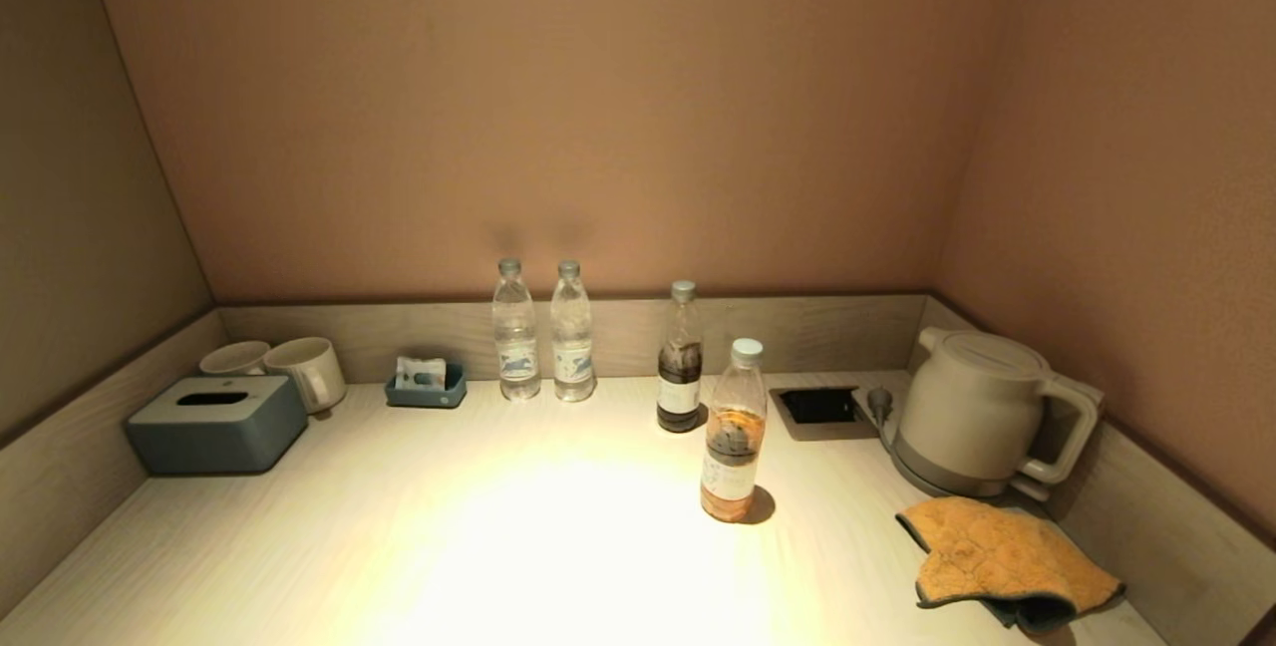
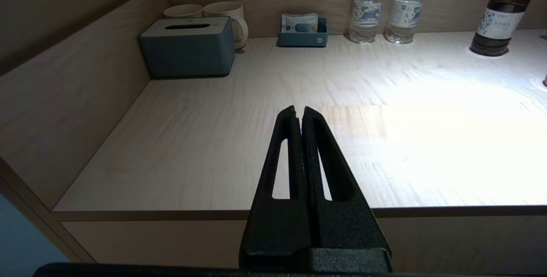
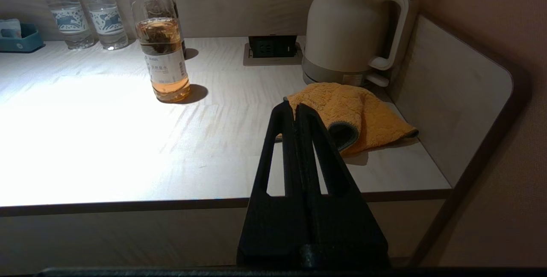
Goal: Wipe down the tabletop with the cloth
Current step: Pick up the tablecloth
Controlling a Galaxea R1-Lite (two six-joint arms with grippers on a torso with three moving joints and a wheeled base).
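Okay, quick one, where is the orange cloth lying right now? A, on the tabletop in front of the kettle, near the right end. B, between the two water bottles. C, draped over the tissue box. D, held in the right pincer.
A: the orange cloth lies crumpled on the tabletop just in front of the kettle, while the right pincer is shut, holds nothing and sits short of it.

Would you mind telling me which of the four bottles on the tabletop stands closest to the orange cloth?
The bottle of amber drink, standing alone out in front. The dark bottle stands behind it, and the two clear water bottles are by the back wall, farther from the cloth.
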